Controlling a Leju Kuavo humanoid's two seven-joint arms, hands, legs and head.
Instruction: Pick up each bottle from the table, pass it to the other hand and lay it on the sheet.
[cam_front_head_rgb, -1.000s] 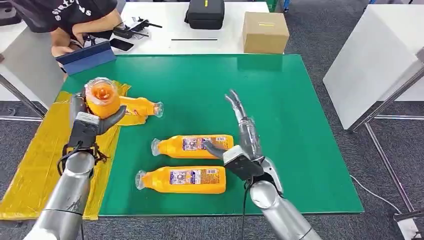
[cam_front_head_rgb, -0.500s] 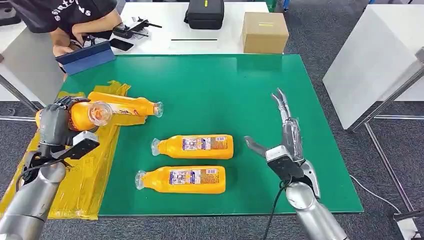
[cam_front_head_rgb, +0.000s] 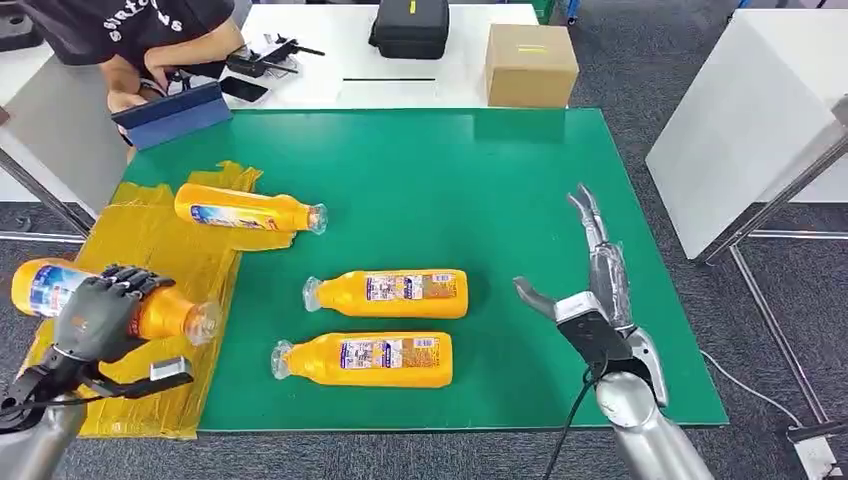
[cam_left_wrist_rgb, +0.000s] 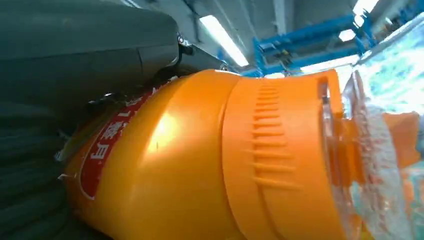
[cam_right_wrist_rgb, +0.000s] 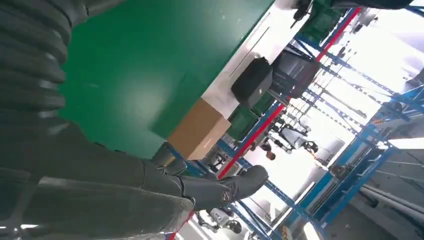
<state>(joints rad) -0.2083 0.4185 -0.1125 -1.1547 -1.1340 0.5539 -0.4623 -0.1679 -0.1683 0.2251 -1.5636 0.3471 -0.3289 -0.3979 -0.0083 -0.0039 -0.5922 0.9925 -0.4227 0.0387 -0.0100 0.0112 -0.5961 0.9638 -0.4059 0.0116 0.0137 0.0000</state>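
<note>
The left hand (cam_front_head_rgb: 100, 318) grips an orange bottle (cam_front_head_rgb: 50, 290) lying sideways over the yellow sheet (cam_front_head_rgb: 150, 235) at about 8 o'clock on the counter (cam_front_head_rgb: 480, 180), its clear cap pointing toward the middle; the left wrist view shows a red label (cam_left_wrist_rgb: 107, 145) with white characters too blurred to read. The right hand (cam_front_head_rgb: 590, 290) hovers empty at 4 o'clock, fingers spread. A second bottle (cam_front_head_rgb: 245, 210) lies on the sheet at 10 o'clock, and two more (cam_front_head_rgb: 390, 292) (cam_front_head_rgb: 365, 359) lie on the green mat near the centre, their label print too small to read.
</note>
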